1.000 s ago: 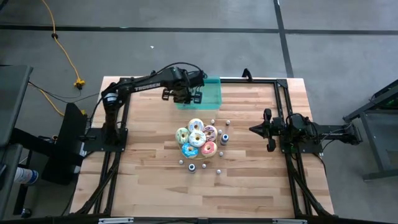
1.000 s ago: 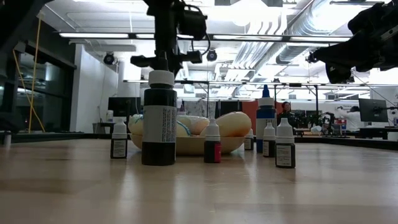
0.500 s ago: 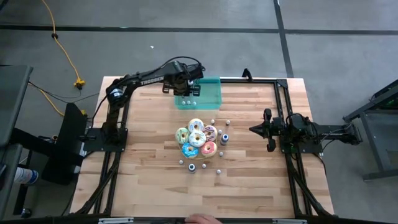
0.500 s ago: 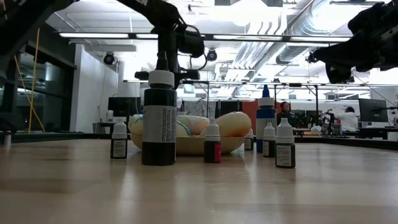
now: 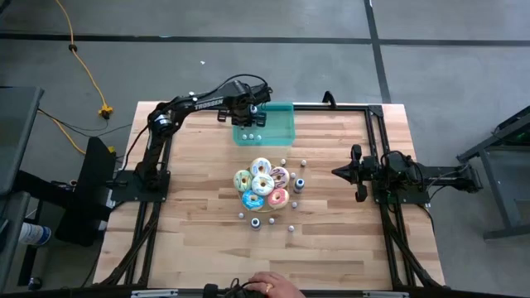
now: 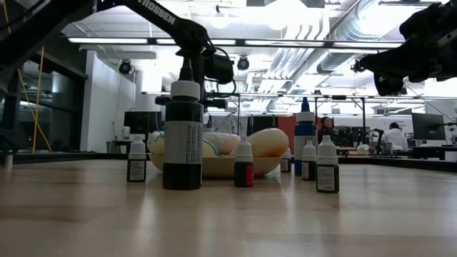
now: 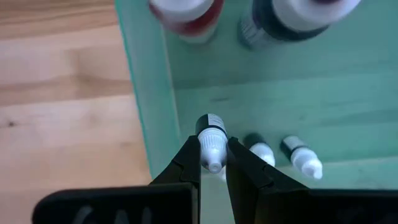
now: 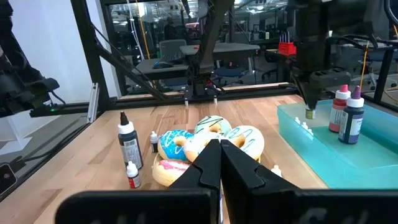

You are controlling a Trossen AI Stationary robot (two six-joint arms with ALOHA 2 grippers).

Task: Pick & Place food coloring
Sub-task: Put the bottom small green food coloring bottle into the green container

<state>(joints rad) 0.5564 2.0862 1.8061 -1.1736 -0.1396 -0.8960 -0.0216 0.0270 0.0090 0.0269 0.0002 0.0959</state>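
1. Nearest the low camera, you had one tall dark bottle (image 6: 183,135) with a white cap standing on the wooden table (image 5: 331,240), with five small food coloring bottles in that view: one (image 6: 137,160) to its side, one (image 6: 244,163) by the plate, and three (image 6: 328,165) grouped further along, beside one blue-tipped bottle (image 6: 305,135).
2. Behind them, at mid-table, sat six frosted donuts (image 5: 262,184) in a cluster, ringed by tiny bottles (image 5: 256,221).
3. Your right gripper (image 8: 219,160) waited at the table's right side, its fingers pressed together and holding nothing, pointing toward the donuts.
4. Farther back, your left gripper (image 7: 213,158) hung over the teal tray (image 5: 283,124), just inside its wall, clenched on one small white-capped food coloring bottle (image 7: 211,142).
5. Inside that tray you had three more small bottles (image 7: 301,156) standing on the floor beside the gripped one, and two larger bottles (image 7: 292,17) standing toward the tray's other side, one red and one dark.
6. At the table's near edge in the high view, a person's hand (image 5: 269,286) showed.
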